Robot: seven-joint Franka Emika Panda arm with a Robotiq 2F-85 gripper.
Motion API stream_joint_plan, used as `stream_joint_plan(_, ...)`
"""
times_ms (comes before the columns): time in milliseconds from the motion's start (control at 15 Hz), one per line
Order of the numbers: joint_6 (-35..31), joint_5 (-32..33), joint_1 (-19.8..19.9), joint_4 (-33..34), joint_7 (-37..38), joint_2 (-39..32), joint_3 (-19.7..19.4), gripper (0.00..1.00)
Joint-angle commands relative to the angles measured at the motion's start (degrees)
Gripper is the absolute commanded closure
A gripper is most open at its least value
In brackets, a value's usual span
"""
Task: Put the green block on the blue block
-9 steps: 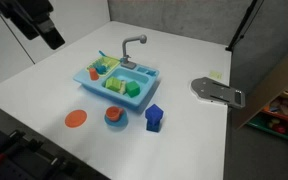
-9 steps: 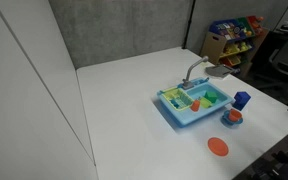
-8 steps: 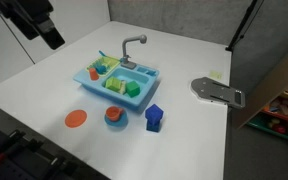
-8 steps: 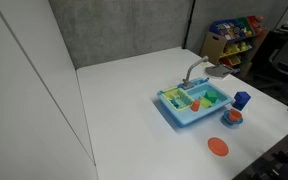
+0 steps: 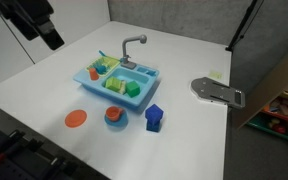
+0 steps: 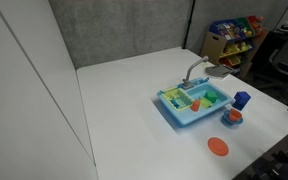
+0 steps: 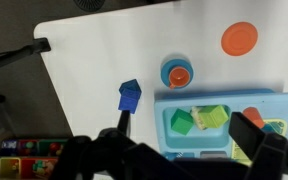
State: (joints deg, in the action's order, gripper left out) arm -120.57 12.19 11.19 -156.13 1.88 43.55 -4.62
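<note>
Wrist view: green block in sink, seen btwn spread claw.

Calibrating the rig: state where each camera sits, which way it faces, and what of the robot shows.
Exterior view: high above a table corner, looking down at the toy sink and blue block; dark robot arm at the top edge.
Exterior view: farther off, facing the toy sink; no robot part clearly shows.
Wrist view: straight down; open end effector at the bottom edge.
Shared: all three show toy sink and blue block.
</note>
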Motion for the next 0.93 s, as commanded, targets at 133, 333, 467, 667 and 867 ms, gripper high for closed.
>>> stream_joint_plan(133,-0.1,-2.4,-2.6,3.7,0.0,-5.8,0.2,0.00)
stream_joint_plan(333,-0.7,-3.4,-3.7,6.4,0.4,-10.5,0.5,0.00)
stream_joint_plan(467,-1.7,-3.9,-4.2,8.7,1.0,-14.4,0.9,0.00)
stream_joint_plan(667,-3.6,-5.3,-5.3,12.7,1.5,-20.8,1.4,0.00)
stream_joint_plan(867,-6.0,-6.9,-6.3,17.1,2.2,-27.6,2.0,0.00)
